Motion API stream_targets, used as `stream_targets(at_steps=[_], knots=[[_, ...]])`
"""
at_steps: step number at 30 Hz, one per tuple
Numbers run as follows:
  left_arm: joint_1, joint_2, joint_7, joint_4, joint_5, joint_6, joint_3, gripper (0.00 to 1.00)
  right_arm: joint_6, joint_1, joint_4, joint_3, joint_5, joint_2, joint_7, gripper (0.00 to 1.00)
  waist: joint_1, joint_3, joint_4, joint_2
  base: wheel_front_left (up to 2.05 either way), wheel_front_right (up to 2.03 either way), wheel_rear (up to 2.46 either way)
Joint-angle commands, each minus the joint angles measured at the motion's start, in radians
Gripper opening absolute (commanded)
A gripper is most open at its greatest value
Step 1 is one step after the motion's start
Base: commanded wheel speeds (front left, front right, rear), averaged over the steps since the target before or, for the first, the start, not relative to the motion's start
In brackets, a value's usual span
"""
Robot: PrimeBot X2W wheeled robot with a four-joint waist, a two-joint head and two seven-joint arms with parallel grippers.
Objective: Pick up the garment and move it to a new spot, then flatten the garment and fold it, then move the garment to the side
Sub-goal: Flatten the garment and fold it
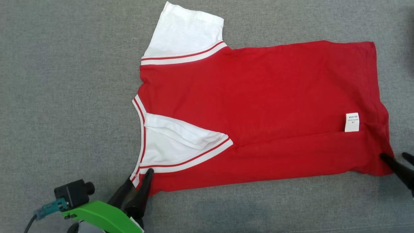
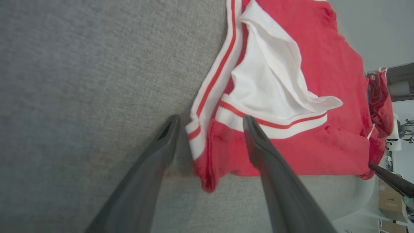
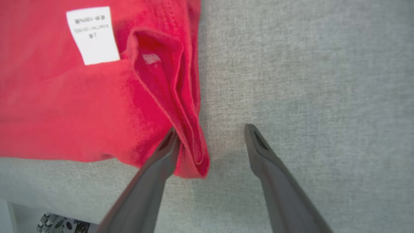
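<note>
Nearest us, the left gripper [image 2: 211, 119] stands with its fingers spread over the neck-end corner of the shirt [image 1: 258, 90], one finger on the grey cover [image 1: 64, 81] and the other over the red cloth beside the striped trim. The right gripper [image 3: 211, 129] is likewise spread wide at the hem corner, one finger touching the doubled edge and the other on bare cover; neither grips anything. The shirt lies flat and lengthwise across the cover, its near edge turned over as a band [image 1: 291, 155] that carries the near sleeve [image 1: 174, 145] inward. We judge the near side's lengthwise fold to be just laid down, and the grippers to be letting go of these two corners. To do it well, we would have each gripper open clear of its corner, since the hem there shows several loose plies that a passing finger could drag. We would then leave both ends lying and go to the far side, so the band does not twist. Beyond it lie the label [image 1: 352, 122] and the smooth red body. Farthest, the far sleeve [image 1: 184, 32] lies spread open and has yet to be folded in.
</note>
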Motion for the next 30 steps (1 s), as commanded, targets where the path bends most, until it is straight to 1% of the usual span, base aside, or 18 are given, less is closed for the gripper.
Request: stream_targets(at_steps=[1,4,6,10,11,13,14,16,18,20,21,24,30], knots=[[0.020,0.025,-0.004,-0.007,0.021,0.026,0.007,1.00,0.000,-0.017,0.008,-0.002,-0.024,-0.015,-0.028,1.00,0.0000,0.003,-0.008,0.0000,0.00,0.00,0.00],[0.047,0.071,0.006,-0.048,0.056,0.072,0.005,1.00,0.000,-0.048,0.015,0.003,-0.052,-0.029,-0.086,1.00,0.0000,0.013,-0.012,0.0000,0.00,0.00,0.00],[0.042,0.123,0.000,-0.085,0.106,0.093,0.016,1.00,0.000,-0.092,0.005,-0.005,-0.072,-0.038,-0.141,1.00,0.0000,0.028,-0.013,0.0000,0.00,0.00,0.00],[-0.056,0.201,0.007,-0.142,0.188,0.096,0.042,1.00,0.000,-0.216,0.023,0.004,-0.108,-0.027,-0.216,1.00,0.0000,0.083,-0.011,0.0000,0.00,0.00,0.00],[-0.096,0.214,0.023,-0.145,0.202,0.087,0.041,1.00,0.000,-0.254,0.034,0.021,-0.118,-0.028,-0.223,1.00,0.0000,0.098,-0.010,0.0000,0.00,0.00,0.00],[-0.189,0.224,0.060,-0.138,0.225,0.065,0.037,1.00,0.000,-0.338,0.064,0.045,-0.137,-0.025,-0.236,1.00,0.0000,0.127,-0.007,0.0000,0.00,0.00,0.00],[-0.291,0.238,0.107,-0.110,0.238,0.035,0.027,1.00,0.000,-0.411,0.099,0.079,-0.155,-0.027,-0.240,1.00,0.0000,0.153,-0.006,0.0000,0.00,0.00,0.00],[-0.392,0.227,0.149,-0.074,0.228,-0.003,0.023,1.00,0.000,-0.485,0.136,0.106,-0.171,-0.021,-0.247,1.00,0.0000,0.177,-0.007,0.0000,0.00,0.00,0.00],[-0.486,0.217,0.186,-0.027,0.208,-0.052,0.024,1.00,0.000,-0.548,0.172,0.138,-0.186,-0.019,-0.252,1.00,0.0000,0.198,-0.009,0.0000,0.00,0.00,0.00],[-0.568,0.201,0.234,0.031,0.165,-0.085,0.035,1.00,0.000,-0.609,0.206,0.162,-0.194,-0.014,-0.256,1.00,0.0000,0.218,-0.013,0.0000,0.00,0.00,0.00],[-0.617,0.204,0.259,0.054,0.149,-0.111,0.038,1.00,0.000,-0.637,0.224,0.178,-0.201,-0.014,-0.256,1.00,0.0000,0.229,-0.016,0.0000,0.00,0.00,0.00],[-0.745,0.195,0.341,0.135,0.090,-0.156,0.055,1.00,0.000,-0.712,0.276,0.220,-0.206,-0.011,-0.253,1.00,0.0000,0.254,-0.028,0.0000,0.00,0.00,0.00],[-0.926,0.157,0.539,0.258,-0.058,-0.211,0.053,1.00,0.000,-0.801,0.335,0.309,-0.180,0.000,-0.254,1.00,0.0000,0.272,-0.057,0.0000,0.00,0.00,0.00]])
